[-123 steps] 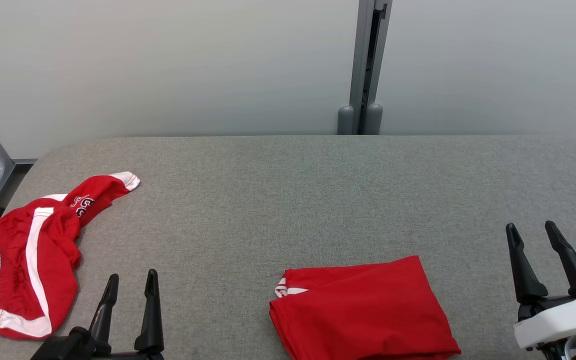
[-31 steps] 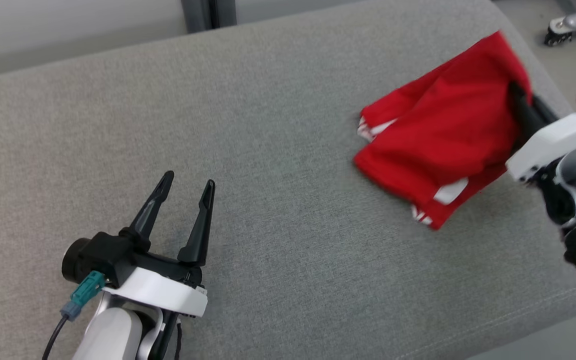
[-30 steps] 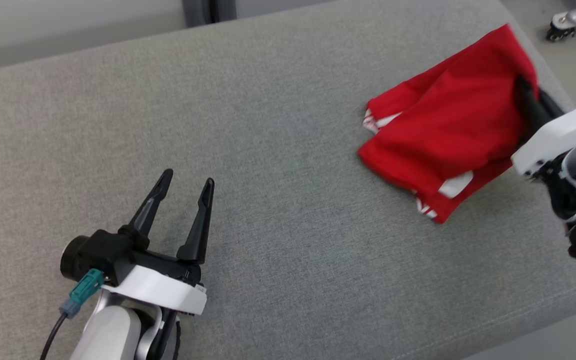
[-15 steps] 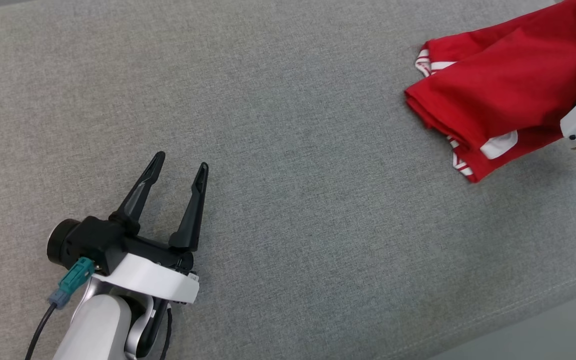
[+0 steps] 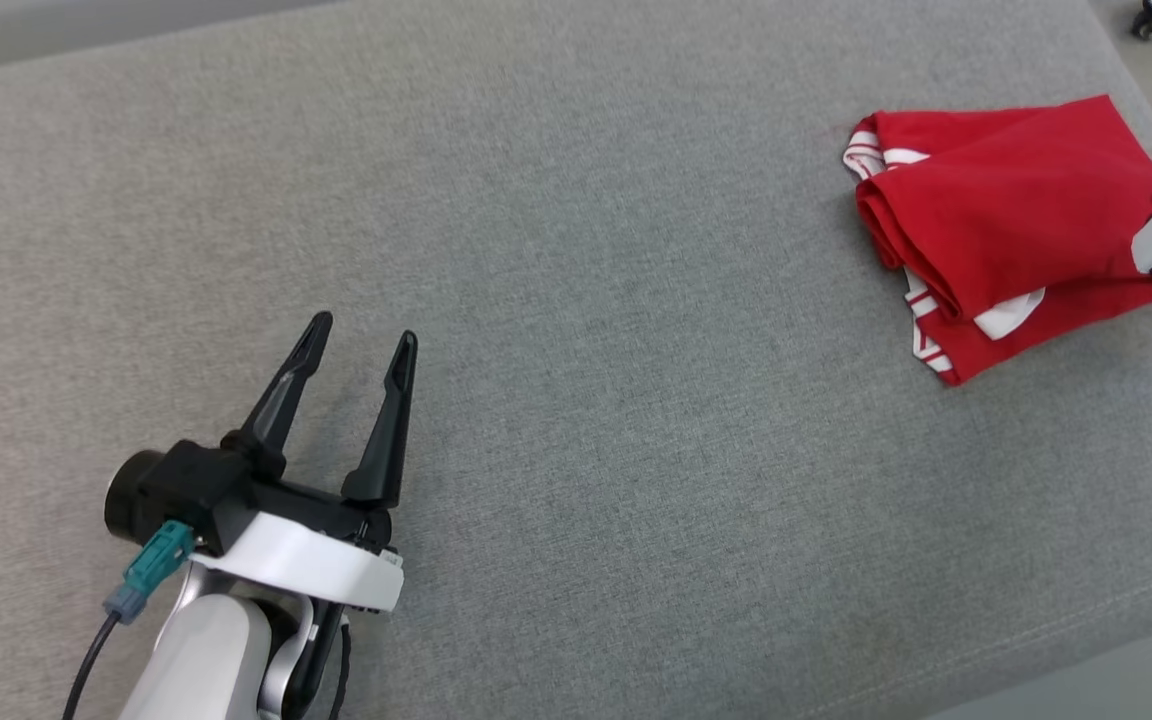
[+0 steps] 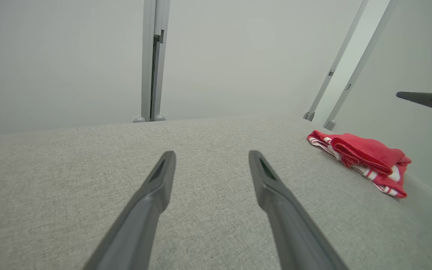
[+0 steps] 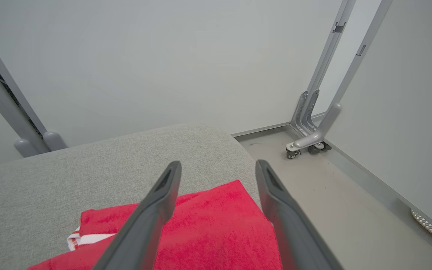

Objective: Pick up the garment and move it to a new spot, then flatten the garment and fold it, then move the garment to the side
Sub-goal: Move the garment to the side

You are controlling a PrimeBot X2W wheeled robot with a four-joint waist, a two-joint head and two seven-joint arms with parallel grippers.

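Garment (image 5: 996, 215) at the right end of the table (image 5: 576, 300), near the far right corner, just short of the edge. Lies directly under and ahead of the right claw (image 7: 218, 168): in the right wrist view, red cloth spread below both fingers (image 7: 152, 213) and across the gap between them. Right claw spread wide, pinching nothing. In the head view, one dark finger over the garment's right edge, white wrist housing overlapping the near right corner; in the left wrist view, that finger raised above the cloth, not touching it. Well apart from the left claw (image 5: 361, 335), at the lower left over bare table, likewise spread wide and empty. Folded into a rough rectangle, several layers thick. Bright red, with white trim and thin red-and-white stripes showing at the far left corner and along the near left edge. Top layer rolled over in a soft, rounded fold on the left side, a white patch peeking from under it. Slightly rumpled, edges not quite aligned, lower layer sticking out toward the near side. Past the table's end, pale floor (image 7: 313, 195) and a castor (image 7: 293, 153).
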